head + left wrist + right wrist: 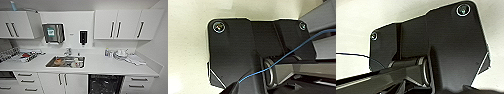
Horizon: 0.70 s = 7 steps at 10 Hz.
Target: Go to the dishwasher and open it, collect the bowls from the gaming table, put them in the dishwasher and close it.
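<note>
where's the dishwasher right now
In the head view the dishwasher sits under the white counter, low and right of centre, between the double cabinet doors below the sink and the drawer stack on the right.

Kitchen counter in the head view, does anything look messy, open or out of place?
The sink holds unwashed items, and the upper cabinet doors left of the paper towel dispenser are shut. The dishwasher under the counter looks dark, apparently closed. Nothing looks spilled or broken.
</note>
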Available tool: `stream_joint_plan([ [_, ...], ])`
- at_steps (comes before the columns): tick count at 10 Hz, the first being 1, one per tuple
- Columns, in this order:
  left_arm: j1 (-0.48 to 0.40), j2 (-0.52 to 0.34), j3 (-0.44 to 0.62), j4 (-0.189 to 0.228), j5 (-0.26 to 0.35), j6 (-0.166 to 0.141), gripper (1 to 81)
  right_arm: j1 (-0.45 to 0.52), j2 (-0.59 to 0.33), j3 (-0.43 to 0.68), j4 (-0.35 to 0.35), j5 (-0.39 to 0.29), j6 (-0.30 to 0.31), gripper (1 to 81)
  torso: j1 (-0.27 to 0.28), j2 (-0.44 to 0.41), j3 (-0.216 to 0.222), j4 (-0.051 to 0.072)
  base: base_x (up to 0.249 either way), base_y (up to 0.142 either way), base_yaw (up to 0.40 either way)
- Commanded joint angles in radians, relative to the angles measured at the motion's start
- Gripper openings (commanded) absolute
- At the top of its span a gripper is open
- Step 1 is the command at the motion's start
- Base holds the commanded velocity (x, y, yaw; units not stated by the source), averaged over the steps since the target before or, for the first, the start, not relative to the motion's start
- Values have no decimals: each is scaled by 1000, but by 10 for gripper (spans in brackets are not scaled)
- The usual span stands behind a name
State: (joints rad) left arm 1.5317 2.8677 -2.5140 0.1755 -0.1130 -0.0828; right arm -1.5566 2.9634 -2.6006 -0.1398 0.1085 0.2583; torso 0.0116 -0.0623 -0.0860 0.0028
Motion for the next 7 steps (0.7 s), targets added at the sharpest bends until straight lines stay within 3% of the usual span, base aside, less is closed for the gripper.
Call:
stream_joint_plan([
  [1,-35,-8,4,12,47,0,811,35,-5,4,-11,-52,-2,811,0,0,0,0,0,0,243],
  [7,-35,-13,1,7,41,0,811,42,2,4,-12,-52,-2,811,0,0,0,0,0,0,289],
])
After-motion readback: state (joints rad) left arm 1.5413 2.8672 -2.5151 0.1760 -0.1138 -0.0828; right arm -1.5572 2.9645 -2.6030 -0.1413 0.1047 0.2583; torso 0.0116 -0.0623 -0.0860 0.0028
